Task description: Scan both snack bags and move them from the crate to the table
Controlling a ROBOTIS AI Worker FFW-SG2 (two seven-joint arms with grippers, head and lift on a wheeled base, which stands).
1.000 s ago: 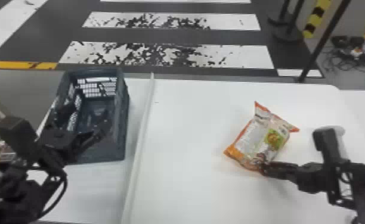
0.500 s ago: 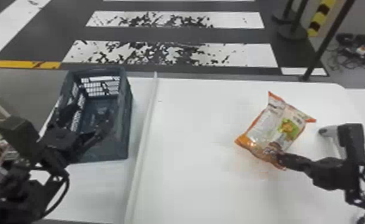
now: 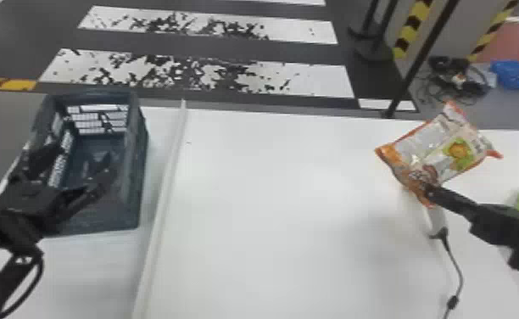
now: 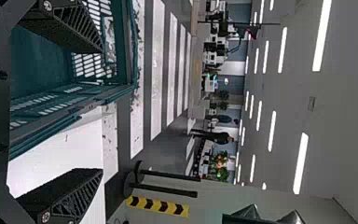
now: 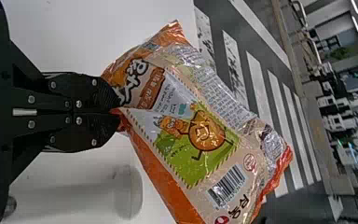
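Snack bag (image 3: 434, 148) pinched by edge between right fingers (image 3: 436, 194), bulk beyond tips.

Snack bag (image 5: 161, 186), right wrist view: large dark Korean lettering (image 5: 133, 77) on its orange end, smaller line on brown band (image 5: 152, 88). Rows of fine print (image 5: 219, 91) on silvery part, too small to read. Barcode (image 5: 227, 185) on cream part; dark characters (image 5: 239, 206) and red round mark (image 5: 221, 219) near it.
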